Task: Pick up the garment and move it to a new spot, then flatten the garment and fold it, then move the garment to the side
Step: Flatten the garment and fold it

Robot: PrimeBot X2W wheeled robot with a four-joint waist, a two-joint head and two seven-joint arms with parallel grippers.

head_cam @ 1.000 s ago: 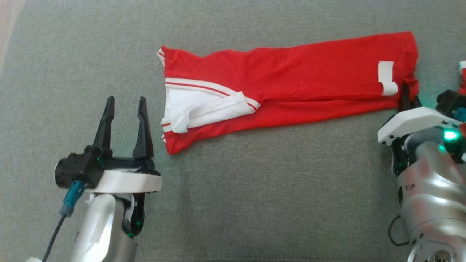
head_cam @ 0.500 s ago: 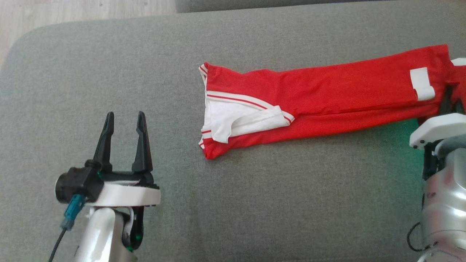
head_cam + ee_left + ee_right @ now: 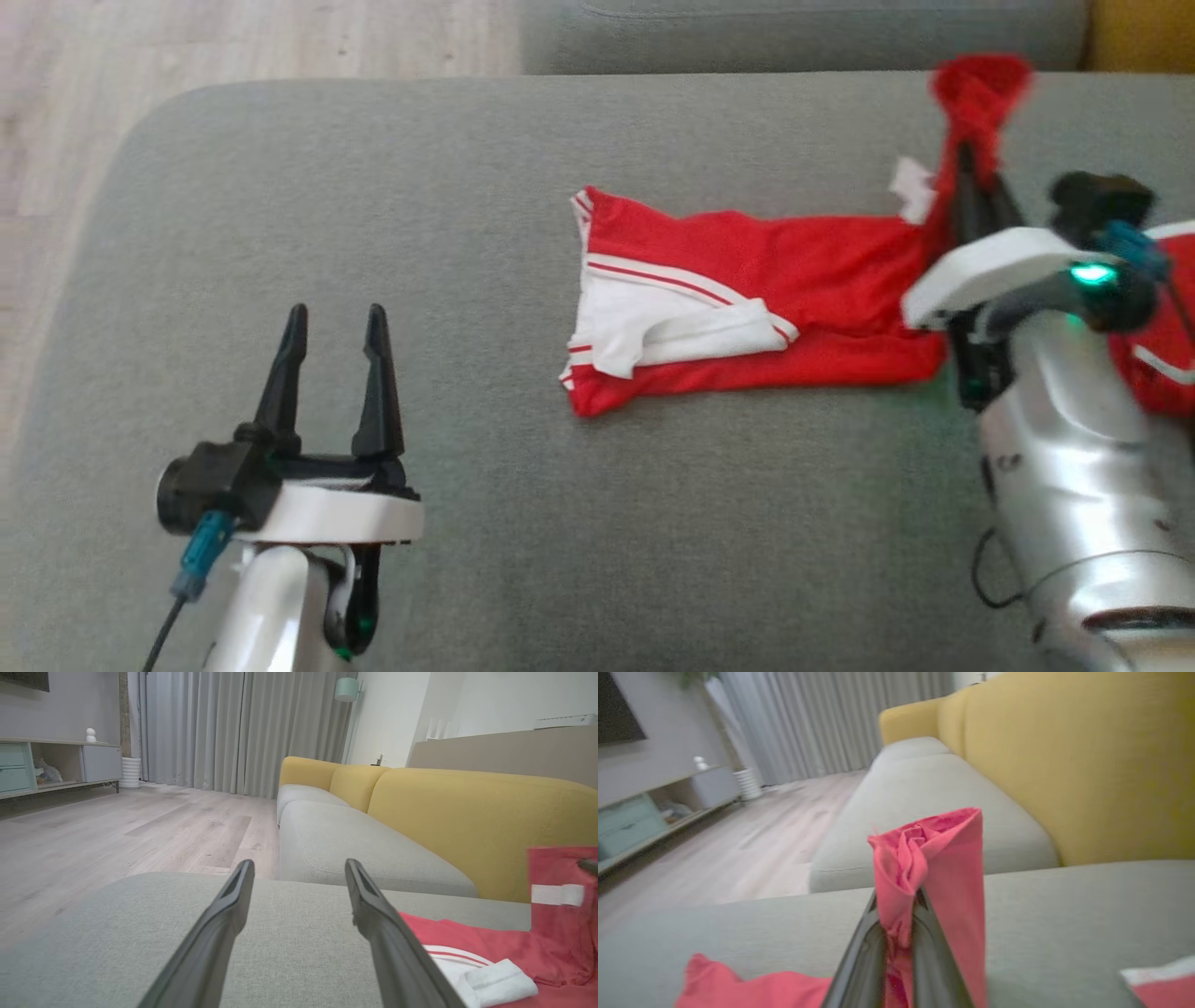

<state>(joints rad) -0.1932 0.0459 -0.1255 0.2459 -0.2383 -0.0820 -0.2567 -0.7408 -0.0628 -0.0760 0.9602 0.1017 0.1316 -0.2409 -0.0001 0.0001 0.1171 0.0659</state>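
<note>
On the right of the grey cushion (image 3: 467,187), the right pincer (image 3: 976,168) clenches the garment (image 3: 794,280) by its raised end, seemingly mid-fold, and should next carry that end leftward; the left pincer (image 3: 336,322) waits released.

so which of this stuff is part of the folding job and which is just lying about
In the job: garment, right gripper shut on its end, open left gripper, grey seat under it.
Just about: yellow backrest, floor, curtains, lamp, cabinet.
</note>
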